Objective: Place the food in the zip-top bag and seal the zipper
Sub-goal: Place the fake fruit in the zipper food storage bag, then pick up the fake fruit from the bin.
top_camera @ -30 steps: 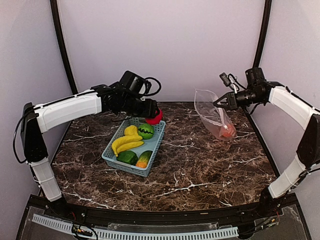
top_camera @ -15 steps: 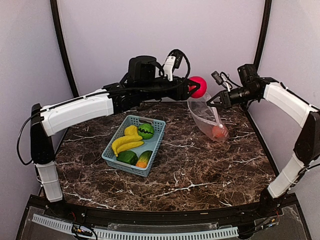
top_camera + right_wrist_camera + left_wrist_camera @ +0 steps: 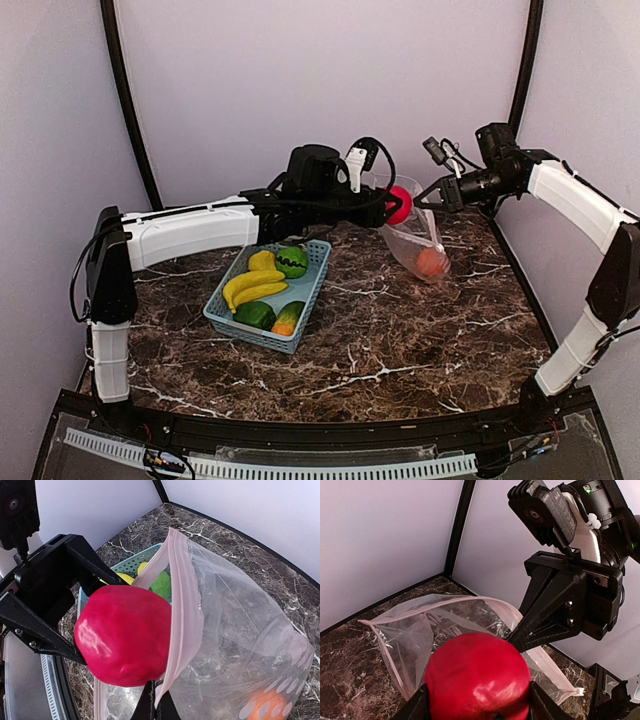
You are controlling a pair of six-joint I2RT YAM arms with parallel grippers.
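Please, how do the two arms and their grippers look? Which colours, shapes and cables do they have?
The left arm and right arm have smooth white shells between black joints. The left gripper and right gripper are black, with angular, tapering jaws bearing small screws. Black cables loop at each wrist.
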